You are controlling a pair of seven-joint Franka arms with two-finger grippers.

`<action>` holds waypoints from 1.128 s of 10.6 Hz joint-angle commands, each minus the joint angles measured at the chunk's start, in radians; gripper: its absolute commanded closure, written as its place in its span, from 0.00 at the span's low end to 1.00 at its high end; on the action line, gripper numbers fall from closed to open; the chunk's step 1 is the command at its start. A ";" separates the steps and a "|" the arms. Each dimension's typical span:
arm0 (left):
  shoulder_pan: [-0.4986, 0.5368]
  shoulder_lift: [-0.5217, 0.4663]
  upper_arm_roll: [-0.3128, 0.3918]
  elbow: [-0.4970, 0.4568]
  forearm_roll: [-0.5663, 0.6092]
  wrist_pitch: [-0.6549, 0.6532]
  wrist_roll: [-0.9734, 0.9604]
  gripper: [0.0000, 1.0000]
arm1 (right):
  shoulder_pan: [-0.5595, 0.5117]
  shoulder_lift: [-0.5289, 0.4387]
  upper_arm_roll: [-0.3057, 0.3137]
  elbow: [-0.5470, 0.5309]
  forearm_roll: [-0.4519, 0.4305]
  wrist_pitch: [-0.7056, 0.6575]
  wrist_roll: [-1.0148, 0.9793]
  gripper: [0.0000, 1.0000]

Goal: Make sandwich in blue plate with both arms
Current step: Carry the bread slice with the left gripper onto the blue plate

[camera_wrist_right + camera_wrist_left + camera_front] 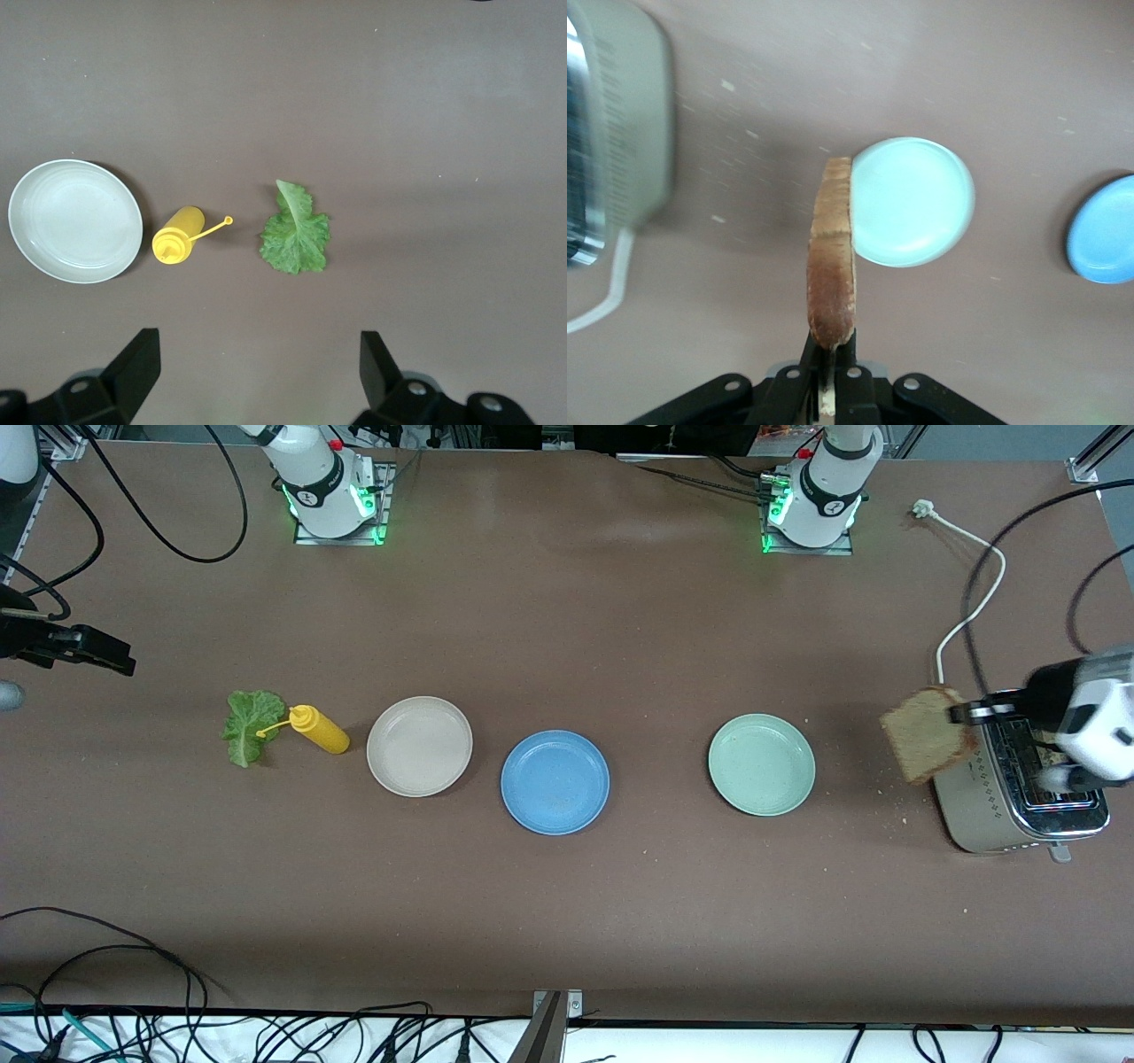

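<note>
Left end effector [961,713] is clamped on one bread slice [928,734], gripping it by the edge. I see the slice held up in the air, on edge in the left wrist view [831,257], over the bench [567,868] right beside the toaster [1019,797] at the left arm's end. A second piece of toast sits in the toaster slot, mostly hidden by the wrist.

Green plate [761,763] is the nearest plate to the held slice. Blue plate [555,781] lies past it toward the middle of the bench, well apart from the slice, nothing on it. Both show in the left wrist view, green [911,202] just next to the slice, blue [1103,232] at the edge.

Right end effector [257,367] has its fingers wide apart, holding nothing. It waits up over the right arm's end of the bench, above the lettuce leaf [295,232], mustard bottle [179,237] and beige plate [75,220]. In the front view the lettuce [252,726] touches the bottle's tip, the bottle [319,729] stands upright, and the beige plate [419,745] sits just beside the blue plate.
</note>
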 commanded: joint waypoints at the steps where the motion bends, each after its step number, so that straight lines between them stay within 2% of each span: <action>1: -0.072 0.036 -0.087 0.002 -0.167 0.067 -0.261 1.00 | -0.007 0.007 0.004 0.021 0.006 -0.017 0.001 0.00; 2: -0.131 0.044 -0.087 -0.019 -0.223 0.138 -0.334 1.00 | -0.007 0.007 0.004 0.021 0.006 -0.018 -0.002 0.00; 4: -0.263 0.091 -0.087 -0.068 -0.270 0.364 -0.463 1.00 | -0.005 0.005 0.004 0.021 0.008 -0.026 0.003 0.00; 6: -0.384 0.166 -0.087 -0.070 -0.286 0.565 -0.592 1.00 | -0.005 0.004 0.003 0.025 0.018 -0.037 0.004 0.00; 9: -0.530 0.268 -0.087 -0.066 -0.286 0.804 -0.681 1.00 | -0.008 0.002 -0.028 0.025 0.063 -0.032 0.009 0.00; 12: -0.635 0.352 -0.084 -0.063 -0.283 0.967 -0.691 1.00 | -0.012 0.004 -0.049 0.025 0.061 -0.030 0.007 0.00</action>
